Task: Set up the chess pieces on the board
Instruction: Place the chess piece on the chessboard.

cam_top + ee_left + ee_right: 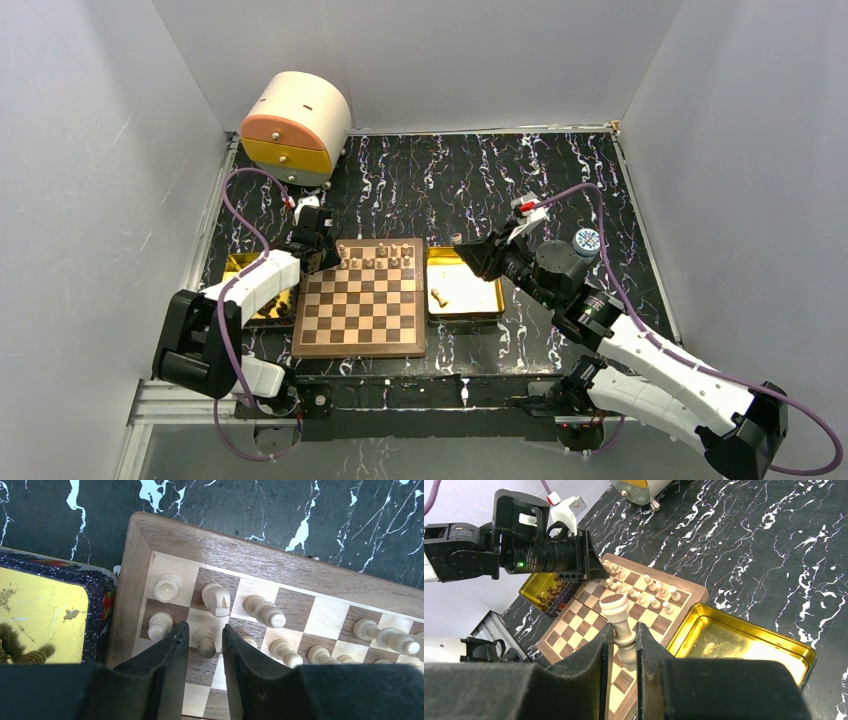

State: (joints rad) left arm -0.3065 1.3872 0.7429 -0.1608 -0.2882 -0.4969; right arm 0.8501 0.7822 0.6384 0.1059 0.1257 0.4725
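The board [360, 310] lies left of the middle of the dark marbled table. Several light tan chess pieces [378, 258] stand in its two far rows. My left gripper [328, 250] is over the far left corner. In the left wrist view it [205, 630] is open, its fingers straddling a pawn [205, 642] in the second row with a gap on each side. A rook [166, 587], a knight [216, 599] and a bishop [265, 611] stand behind. My right gripper [624, 630] is shut on a tan piece [616, 612], held above the far edge of the right gold tray.
A gold tray [480, 300] right of the board holds one tan piece [440, 297]. Another gold tray [243, 268] left of the board holds dark pieces [549, 595]. A cream and orange drawer box [295, 125] stands at the far left. A small round blue object [586, 241] lies at the right.
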